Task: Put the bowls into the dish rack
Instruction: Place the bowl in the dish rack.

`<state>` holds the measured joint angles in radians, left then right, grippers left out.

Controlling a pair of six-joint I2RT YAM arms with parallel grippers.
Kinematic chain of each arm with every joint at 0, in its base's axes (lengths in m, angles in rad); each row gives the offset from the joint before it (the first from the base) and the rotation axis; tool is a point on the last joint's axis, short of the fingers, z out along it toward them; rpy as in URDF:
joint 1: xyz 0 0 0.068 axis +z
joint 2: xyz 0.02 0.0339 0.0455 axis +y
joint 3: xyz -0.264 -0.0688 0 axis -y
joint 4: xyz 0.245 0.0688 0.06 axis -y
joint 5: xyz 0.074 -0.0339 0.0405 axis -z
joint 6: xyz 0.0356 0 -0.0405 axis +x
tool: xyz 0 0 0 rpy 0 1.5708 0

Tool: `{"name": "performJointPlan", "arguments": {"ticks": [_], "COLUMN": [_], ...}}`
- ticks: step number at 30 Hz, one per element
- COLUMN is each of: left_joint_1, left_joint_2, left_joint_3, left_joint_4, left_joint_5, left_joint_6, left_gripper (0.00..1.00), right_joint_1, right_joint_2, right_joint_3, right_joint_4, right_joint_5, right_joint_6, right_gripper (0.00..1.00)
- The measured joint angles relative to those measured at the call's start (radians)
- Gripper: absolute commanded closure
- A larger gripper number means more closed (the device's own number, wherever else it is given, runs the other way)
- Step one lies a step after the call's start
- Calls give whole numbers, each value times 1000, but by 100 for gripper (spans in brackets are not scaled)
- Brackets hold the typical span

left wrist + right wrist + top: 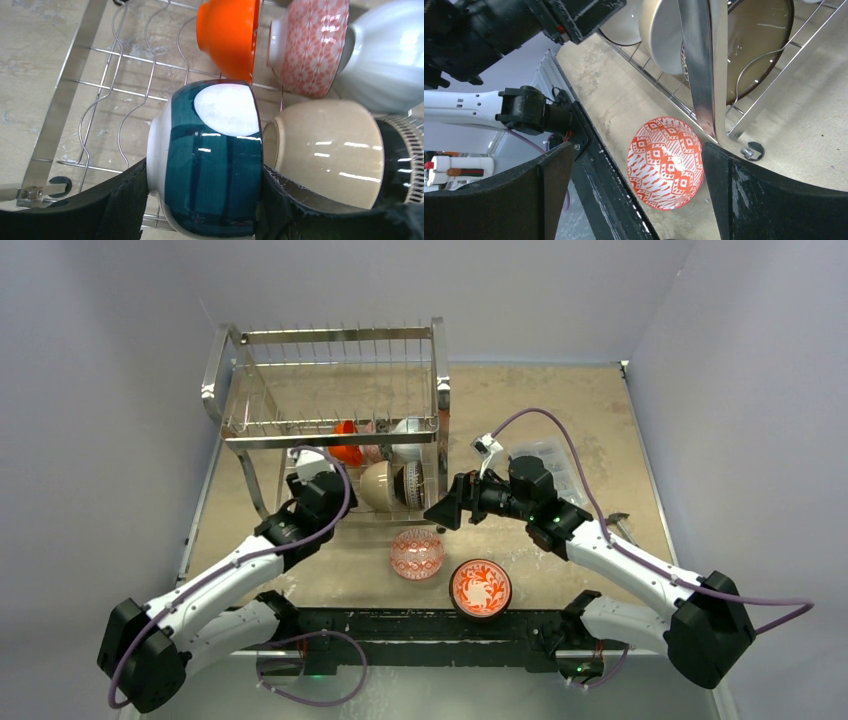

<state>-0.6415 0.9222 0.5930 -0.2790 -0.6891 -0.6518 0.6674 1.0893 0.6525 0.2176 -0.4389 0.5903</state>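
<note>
Between the left fingers (124, 204), glossy dark-teal ceramic bowl (210, 165) clamped, over steel wire dish rack (65, 92), tan ceramic bowl (325, 150) beside it at 3 o'clock, right fingers (524, 200) wide apart, empty.

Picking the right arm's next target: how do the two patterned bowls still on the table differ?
The geometric bowl is white with red angular motifs; the floral bowl is red with white flowers and a dark rim. The geometric bowl sits close by the dish rack, the floral bowl at the near edge of the table. The open right gripper is aimed at the geometric bowl, not the floral one. Both lie on the table, untouched.
</note>
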Motion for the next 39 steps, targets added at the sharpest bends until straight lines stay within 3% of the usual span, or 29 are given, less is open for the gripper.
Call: {"name": "performJointPlan", "arguments": {"ticks": [16, 19, 23, 26, 30, 39], "left_joint_1": [0, 0, 0, 0, 6, 3], "left_joint_2": [148, 147, 147, 142, 100, -55], "left_joint_3": [-69, -74, -74, -63, -54, -40], "left_joint_4": [263, 277, 273, 235, 157, -27], "left_joint_5": [66, 80, 83, 79, 64, 54], "left_joint_6": [210, 236, 243, 233, 191, 26], "left_gripper": [100, 80, 35, 15, 8, 3], "right_joint_1": [0, 0, 0, 0, 0, 0], "right_joint_2": [0, 0, 0, -1, -5, -2], "right_joint_3": [0, 0, 0, 0, 0, 35], "right_joint_4": [-4, -4, -5, -8, -27, -116], "right_joint_5": [2, 2, 3, 6, 32, 169], "right_joint_6": [-7, -8, -8, -9, -21, -76], "right_gripper": [1, 1, 1, 1, 1, 3]}}
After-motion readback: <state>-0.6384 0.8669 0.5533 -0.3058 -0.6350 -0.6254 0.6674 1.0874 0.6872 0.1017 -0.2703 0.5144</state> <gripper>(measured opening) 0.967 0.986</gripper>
